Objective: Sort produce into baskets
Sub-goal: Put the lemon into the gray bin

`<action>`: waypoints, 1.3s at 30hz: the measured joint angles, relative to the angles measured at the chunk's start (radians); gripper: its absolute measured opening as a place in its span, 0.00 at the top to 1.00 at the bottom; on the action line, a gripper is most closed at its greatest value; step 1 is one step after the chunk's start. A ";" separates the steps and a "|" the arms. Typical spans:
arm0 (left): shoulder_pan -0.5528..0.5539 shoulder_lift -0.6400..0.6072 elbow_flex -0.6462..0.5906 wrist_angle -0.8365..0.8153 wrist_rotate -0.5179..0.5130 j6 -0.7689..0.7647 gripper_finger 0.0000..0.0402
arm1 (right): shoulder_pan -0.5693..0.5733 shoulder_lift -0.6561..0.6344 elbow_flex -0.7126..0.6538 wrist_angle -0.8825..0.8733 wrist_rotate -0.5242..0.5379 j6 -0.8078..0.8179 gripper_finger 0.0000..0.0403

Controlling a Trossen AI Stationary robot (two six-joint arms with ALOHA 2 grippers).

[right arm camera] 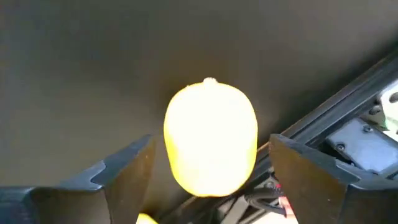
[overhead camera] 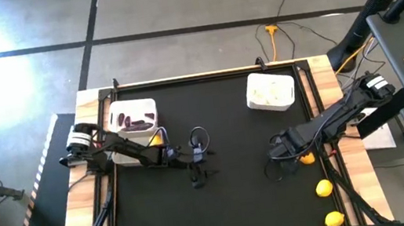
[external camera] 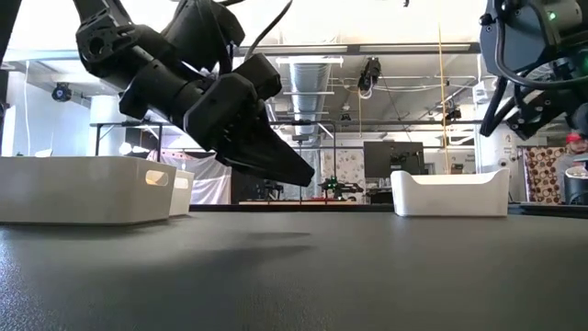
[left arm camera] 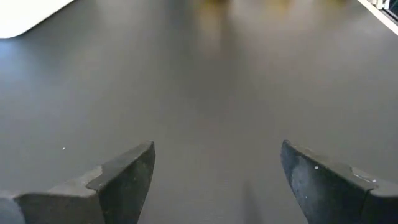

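Note:
My right gripper point(right arm camera: 211, 148) is open over a yellow lemon point(right arm camera: 210, 137) at the table's right side, close to the edge rail. Its fingers stand on either side of the lemon, with a gap showing on both sides. In the high view that lemon point(overhead camera: 307, 159) peeks out from under the right arm. My left gripper point(left arm camera: 217, 149) is open and empty, low over the bare mat near the table's middle point(overhead camera: 199, 169). One white basket point(overhead camera: 133, 116) at the far left holds dark purple pieces. A second basket point(overhead camera: 123, 154) sits partly under the left arm. A third basket point(overhead camera: 270, 91) at the far right holds white bulbs.
Two more lemons point(overhead camera: 323, 188) point(overhead camera: 334, 219) lie on the mat by the near right corner. A yellow piece point(overhead camera: 157, 139) shows beside the left arm at the second basket. The black rail point(right arm camera: 348, 99) runs just beside the right gripper. The mat's middle and near left lie bare.

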 joint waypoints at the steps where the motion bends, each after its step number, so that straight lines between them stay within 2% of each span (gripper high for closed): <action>1: 0.000 0.000 0.000 -0.001 0.000 0.000 0.18 | 0.000 0.000 -0.001 0.000 -0.005 -0.012 0.23; 10: -0.005 0.000 -0.002 0.014 0.001 -0.010 0.18 | 0.000 0.026 -0.057 0.016 -0.007 -0.022 0.26; 15: -0.006 0.000 -0.002 0.040 -0.002 -0.011 0.18 | 0.000 0.061 -0.098 0.049 -0.039 -0.011 0.31; 22: -0.004 0.000 0.003 0.042 -0.038 0.003 0.18 | 0.000 0.072 -0.086 0.060 -0.040 0.042 0.41; 27: -0.002 0.000 0.061 0.013 -0.048 0.058 0.18 | 0.000 0.071 -0.079 0.068 -0.037 0.060 0.41; 32: -0.002 0.010 0.145 -0.110 -0.048 0.113 0.18 | 0.000 0.071 -0.079 0.068 -0.032 0.089 0.40; 36: -0.002 0.062 0.210 -0.204 -0.048 0.111 0.19 | 0.000 0.071 -0.079 0.068 -0.019 0.086 0.42; 39: -0.004 0.107 0.243 -0.193 -0.047 0.112 0.21 | -0.003 0.071 -0.079 0.068 -0.016 0.109 0.41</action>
